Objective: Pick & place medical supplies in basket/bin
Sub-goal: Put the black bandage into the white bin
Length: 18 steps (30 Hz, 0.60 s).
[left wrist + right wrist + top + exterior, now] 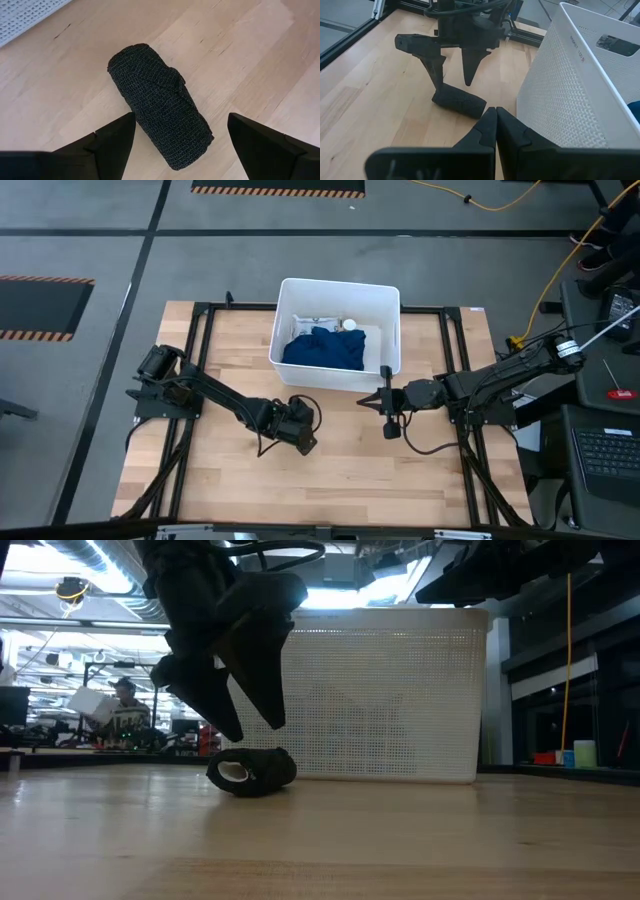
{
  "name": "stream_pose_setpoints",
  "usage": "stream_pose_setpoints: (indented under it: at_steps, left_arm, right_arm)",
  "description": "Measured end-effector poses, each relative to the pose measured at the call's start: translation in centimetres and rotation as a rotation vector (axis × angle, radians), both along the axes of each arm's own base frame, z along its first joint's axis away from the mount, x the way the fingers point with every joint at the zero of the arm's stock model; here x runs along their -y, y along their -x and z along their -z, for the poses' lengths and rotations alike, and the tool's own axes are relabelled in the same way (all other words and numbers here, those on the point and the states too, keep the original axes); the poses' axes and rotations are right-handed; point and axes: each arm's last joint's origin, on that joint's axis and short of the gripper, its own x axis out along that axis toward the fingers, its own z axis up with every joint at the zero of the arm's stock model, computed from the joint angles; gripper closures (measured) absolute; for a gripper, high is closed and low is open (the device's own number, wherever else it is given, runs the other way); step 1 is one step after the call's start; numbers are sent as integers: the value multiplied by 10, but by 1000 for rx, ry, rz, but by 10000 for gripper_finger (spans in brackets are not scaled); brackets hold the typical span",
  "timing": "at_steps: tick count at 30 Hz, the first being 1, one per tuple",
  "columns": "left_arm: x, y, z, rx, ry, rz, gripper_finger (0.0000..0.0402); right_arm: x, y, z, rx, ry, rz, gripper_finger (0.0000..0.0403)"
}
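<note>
Black roll (159, 102) lying on pale wood table (250, 55), workshop behind

This is a robotics lab or industrial test hall. A pale wooden table top (330, 470) sits in a black metal frame (195, 360) on a grey concrete floor (90, 230) marked with black lines and yellow-and-black hazard stripes (278, 191). A yellow cable (550, 275) trails across the floor beside a workstation with a keyboard (607, 450). Across the table, the room beyond shows exposed ceiling ducting (60, 560), long overhead lights (350, 598) and cluttered benches where a person (125, 705) sits at equipment
</note>
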Motion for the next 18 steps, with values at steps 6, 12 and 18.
stream_pose_setpoints:
  at_steps: [6, 12, 18]
  left_arm:
    - [0, 0, 0, 3, 5, -12, 93]
    - [3, -8, 20, -23, 16, -17, 93]
    - [5, -12, 36, -49, 26, 2, 93]
  right_arm:
    - [0, 0, 0, 0, 0, 0, 396]
    - [0, 0, 0, -1, 0, 0, 396]
    - [0, 0, 0, -1, 1, 0, 396]
